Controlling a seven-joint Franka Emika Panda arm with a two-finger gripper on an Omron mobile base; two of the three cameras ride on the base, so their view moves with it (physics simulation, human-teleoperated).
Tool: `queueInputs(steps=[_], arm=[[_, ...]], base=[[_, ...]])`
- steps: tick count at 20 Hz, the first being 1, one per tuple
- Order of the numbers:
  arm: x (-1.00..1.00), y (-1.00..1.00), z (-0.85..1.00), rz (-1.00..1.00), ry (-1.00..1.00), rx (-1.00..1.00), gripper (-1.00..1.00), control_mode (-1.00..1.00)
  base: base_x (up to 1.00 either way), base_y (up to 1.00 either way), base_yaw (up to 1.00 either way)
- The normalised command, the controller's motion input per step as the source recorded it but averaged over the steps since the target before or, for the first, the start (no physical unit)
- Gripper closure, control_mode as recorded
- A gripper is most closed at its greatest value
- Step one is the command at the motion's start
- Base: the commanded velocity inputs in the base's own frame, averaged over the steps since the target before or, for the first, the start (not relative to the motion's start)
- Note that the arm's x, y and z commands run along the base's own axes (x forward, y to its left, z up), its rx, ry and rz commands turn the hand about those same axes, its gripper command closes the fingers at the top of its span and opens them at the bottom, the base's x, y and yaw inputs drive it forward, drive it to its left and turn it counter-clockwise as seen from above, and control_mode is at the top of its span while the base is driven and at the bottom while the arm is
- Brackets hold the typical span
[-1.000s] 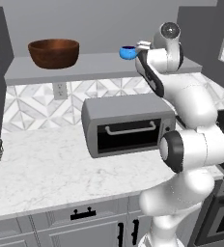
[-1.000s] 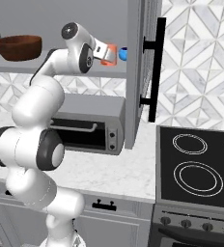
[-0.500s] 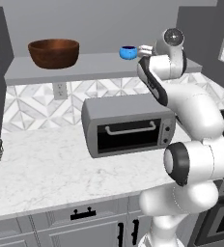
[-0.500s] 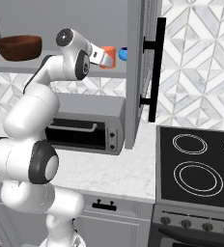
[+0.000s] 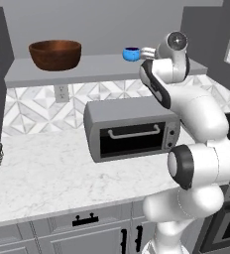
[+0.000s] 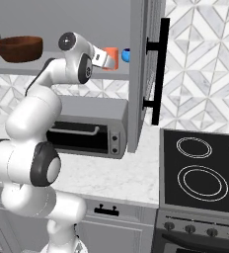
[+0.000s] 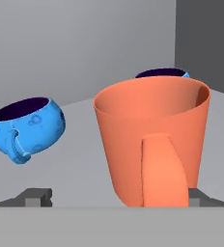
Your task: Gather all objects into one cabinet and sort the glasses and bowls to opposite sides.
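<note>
We are at the shelf (image 5: 97, 67) of the grey cabinet (image 6: 136, 74), in the step of placing the small cups on the side opposite the wooden bowl (image 5: 55, 53). Our fingers (image 7: 115, 195) stand spread as wide as they go, 1 tip on either side of the orange cup (image 7: 152, 140), with nothing clamped between them. The cup stands upright on the shelf just ahead of the tips and between them, its handle turned toward us. We judge it freshly set down.

1 blue cup (image 7: 27, 128) sits off to the left of the fingers, standing upright, its small handle facing us. A 2nd blue cup (image 7: 161, 73) peeks out beyond the orange one, farther from the fingers. The wooden bowl sits well apart, at the far end of the shelf.

As the cup is in its place, the next move calls for a straight pull back, so neither tip catches the handle or wall.

The orange cup is smooth, matt and slightly tapered, with a thin rim and a broad strap handle. The blue cups are squat, rounded and glossy, dotted with ring marks, dark inside. The bowl is wide, deep, dark brown and grained.
</note>
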Motion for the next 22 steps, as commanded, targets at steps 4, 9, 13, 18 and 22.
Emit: queueInputs(steps=[4,9,13,18,22], arm=[[-0.07,0.00,0.01,0.02,-0.02,0.00,-1.00,-1.00],[-0.51,0.00,0.03,0.00,-0.01,0.00,-1.00,-1.00],[-0.56,0.12,0.00,0.00,0.00,0.00,-1.00,-1.00],[-0.75,0.37,0.01,0.02,-0.02,0.00,-1.00,-1.00],[-0.73,0.60,0.21,0.10,-0.03,0.00,-1.00,-1.00]], base=[[0.00,0.00,0.00],[0.00,0.00,0.00],[0.00,0.00,0.00],[0.00,0.00,0.00],[0.00,0.00,0.00]])
